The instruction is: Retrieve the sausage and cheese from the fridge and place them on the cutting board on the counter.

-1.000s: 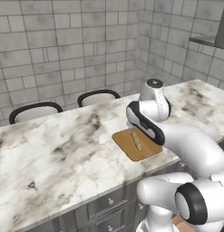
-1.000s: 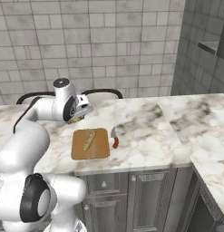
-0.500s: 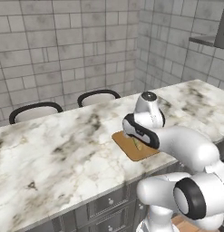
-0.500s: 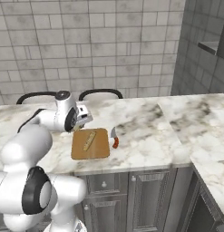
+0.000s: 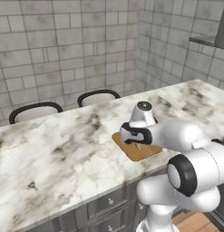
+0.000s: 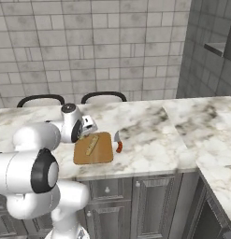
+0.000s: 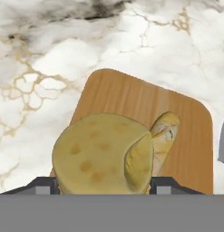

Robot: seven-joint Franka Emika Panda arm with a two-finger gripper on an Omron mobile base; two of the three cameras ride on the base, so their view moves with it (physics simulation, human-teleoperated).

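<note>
- The claw (image 7: 104, 183) pinches the cheese (image 7: 102, 152) from both sides, one dark fingertip against each flank. It hangs over the board (image 7: 127, 97), which is probably the stance for setting the cheese down.
- The cheese is a rounded, lumpy chunk. It is dull yellow with darker round pits, and a cut face at its 3 o'clock side shows a rougher, deeper yellow inside.
- Seen from the hand, the cheese covers the board's near half. Whether it touches the wood cannot be told.
- The board is tan wood with straight grain, rounded corners and a darker rim. It lies flat on the desk (image 7: 50, 59) near the front edge.
- A tan stick (image 7: 165, 131) with a crusty, split tip lies on the board at 3 o'clock from the cheese. The bare wood at 12 o'clock looks like the freer landing spot.
- The desk is glossy white marble with grey and golden-brown veins.
- A small red thing (image 6: 119, 147) with a grey part lies on the desk just beside the board's 3 o'clock edge. It is a kitchen knife.
</note>
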